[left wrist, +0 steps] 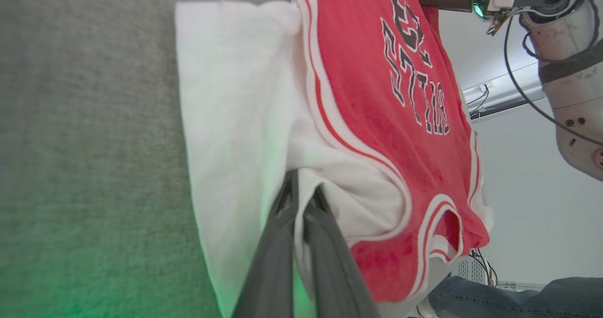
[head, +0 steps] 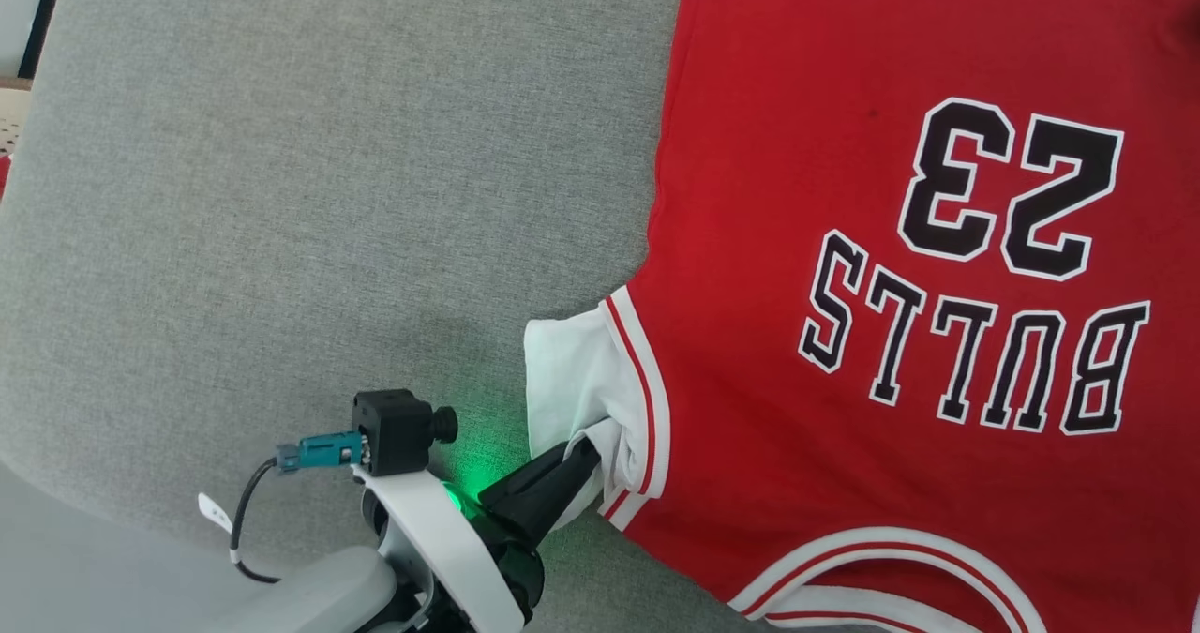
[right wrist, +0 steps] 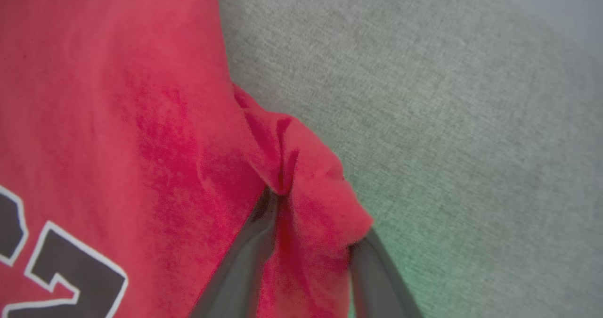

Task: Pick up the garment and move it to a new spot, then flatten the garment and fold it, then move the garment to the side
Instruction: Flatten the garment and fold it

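The garment (head: 797, 192), a red jersey, lay spread mostly flat on the grey fabric surface (head: 281, 192). It filled the right half of the head view and ran off the top and right edges. Its black, white-outlined numerals (head: 1012, 188) "23" and the lettering (head: 975, 352) "BULLS" read upside down there. A white sleeve panel (head: 572, 370) stuck out at lower centre, crumpled and bordered by red-and-white striped trim (head: 647, 380). At the centre of the right wrist view, a red edge (right wrist: 301, 176) was puckered into a raised fold.
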You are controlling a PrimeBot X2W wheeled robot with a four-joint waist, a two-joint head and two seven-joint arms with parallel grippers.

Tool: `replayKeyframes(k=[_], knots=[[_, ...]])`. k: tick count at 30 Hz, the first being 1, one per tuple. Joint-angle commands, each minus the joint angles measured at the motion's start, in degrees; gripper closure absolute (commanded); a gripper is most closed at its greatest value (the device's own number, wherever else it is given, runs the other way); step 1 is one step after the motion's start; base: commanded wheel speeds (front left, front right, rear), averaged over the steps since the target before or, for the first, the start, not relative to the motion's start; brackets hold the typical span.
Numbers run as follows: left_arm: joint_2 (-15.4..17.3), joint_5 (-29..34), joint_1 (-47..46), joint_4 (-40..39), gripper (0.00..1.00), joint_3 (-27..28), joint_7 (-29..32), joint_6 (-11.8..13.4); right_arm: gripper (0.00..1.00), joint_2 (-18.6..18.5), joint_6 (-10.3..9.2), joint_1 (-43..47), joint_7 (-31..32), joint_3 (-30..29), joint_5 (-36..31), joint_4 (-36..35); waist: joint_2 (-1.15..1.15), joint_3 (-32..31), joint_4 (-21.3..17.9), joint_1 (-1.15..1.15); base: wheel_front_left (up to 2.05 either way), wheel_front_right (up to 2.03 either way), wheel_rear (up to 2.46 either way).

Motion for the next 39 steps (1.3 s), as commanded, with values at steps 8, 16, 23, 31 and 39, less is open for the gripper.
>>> replayKeyframes(k=[8, 16, 23, 31, 39], knots=[[0.81, -1.02, -0.15, 0.92, 1.0, -0.37, -0.62, -0.26, 1.0, -3.89, -0.03, 4.34, -6.69, 3.77, 2.84, -2.31, 0.0, -3.51, -2.47, 0.0, 0.0, 0.0, 0.0], [3.77, -2.37, 3.57, 1.4, 1.0, 1.98, -0.88, -0.26, 1.0, -10.92, -0.02, 19.15, -7.31, 1.96, 11.69, -14.59, 0.0, -8.26, -6.33, 0.0, 0.0, 0.0, 0.0], [6.05, -2.1, 7.92, 1.73, 1.0, 6.79, -0.92, -0.27, 1.0, -14.74, -0.02, 40.95, -6.37, -4.42, 18.22, -27.85, 0.0, -11.9, -10.16, 0.0, 0.0, 0.0, 0.0], [6.25, 0.9, 12.18, 3.27, 1.0, 13.87, -0.92, -0.26, 1.0, -10.6, -0.02, 65.02, -3.36, -11.72, 14.71, -39.42, 0.0, -13.31, -12.46, 0.0, 0.0, 0.0, 0.0], [5.67, 2.59, 14.52, 3.48, 1.0, 16.82, -0.92, -0.22, 0.44, -2.01, -0.02, 73.5, -1.88, -16.83, 8.33, -48.22, 0.0, -13.47, -13.63, 0.0, 0.0, 0.0, 0.0]])
